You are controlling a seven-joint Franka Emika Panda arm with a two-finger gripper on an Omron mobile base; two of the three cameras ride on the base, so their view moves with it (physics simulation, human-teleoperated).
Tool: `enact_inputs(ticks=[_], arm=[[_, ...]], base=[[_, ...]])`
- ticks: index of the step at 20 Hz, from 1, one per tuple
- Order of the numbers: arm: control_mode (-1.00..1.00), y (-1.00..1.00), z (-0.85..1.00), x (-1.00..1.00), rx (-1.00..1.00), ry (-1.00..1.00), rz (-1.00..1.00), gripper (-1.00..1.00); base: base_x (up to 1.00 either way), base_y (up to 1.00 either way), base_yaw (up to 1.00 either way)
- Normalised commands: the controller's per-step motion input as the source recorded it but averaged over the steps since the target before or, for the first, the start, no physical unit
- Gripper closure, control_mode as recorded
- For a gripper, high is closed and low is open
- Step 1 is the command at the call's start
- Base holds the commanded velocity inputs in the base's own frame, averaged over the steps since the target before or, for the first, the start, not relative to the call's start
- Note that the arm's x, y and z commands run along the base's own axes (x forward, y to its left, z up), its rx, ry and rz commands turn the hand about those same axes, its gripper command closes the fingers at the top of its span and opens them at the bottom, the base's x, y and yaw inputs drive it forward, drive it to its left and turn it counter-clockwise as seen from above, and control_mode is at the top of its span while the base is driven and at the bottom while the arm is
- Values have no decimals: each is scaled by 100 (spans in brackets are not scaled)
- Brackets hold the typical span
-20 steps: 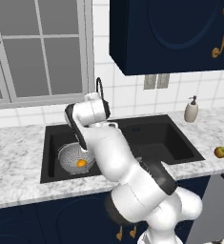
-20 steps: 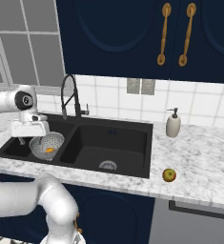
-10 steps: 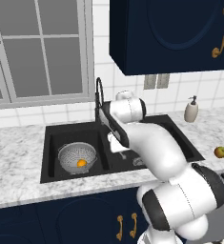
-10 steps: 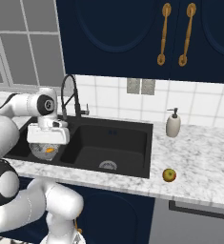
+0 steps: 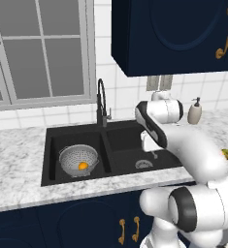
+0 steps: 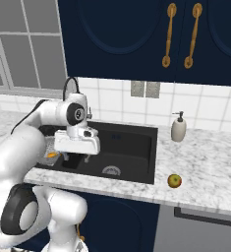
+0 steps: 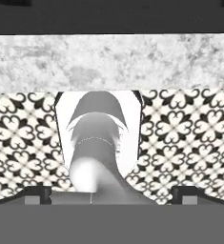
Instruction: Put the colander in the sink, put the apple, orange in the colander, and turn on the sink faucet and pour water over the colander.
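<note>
Over the right basin of the sink [image 5: 120, 133] the pincer [image 6: 76, 156] hangs released and empty, colander [image 5: 79, 159] holding the orange [image 5: 83, 165], so next comes fetching the apple [image 6: 174, 180] from the table [image 6: 205, 167].

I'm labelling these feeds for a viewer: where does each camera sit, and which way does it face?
Left base view: behind the arm, to its left, facing the sink with the colander and orange; the arm rises at lower right.
Right base view: behind, to its right, facing the same sink, with the apple on the counter; the arm rises at lower left.
Hand view: on the hand, facing the counter edge and patterned floor; the open gripper at the bottom.
Both base views share the sink and the sink faucet.
</note>
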Motion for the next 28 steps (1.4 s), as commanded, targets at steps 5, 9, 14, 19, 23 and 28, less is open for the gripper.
enact_inputs(ticks=[5,9,14,19,23,28], arm=[[-100,-100,0,0,7,-20,0,-100],[-100,-100,0,3,6,-29,-2,-100],[-100,-100,0,5,7,-19,0,-100],[-100,-100,0,5,9,-16,0,-100],[-100,-99,0,24,4,-7,0,-100],[-100,-82,-2,45,0,2,-7,-100]], base=[[0,0,0],[0,0,0],[0,0,0],[0,0,0],[0,0,0],[0,0,0]])
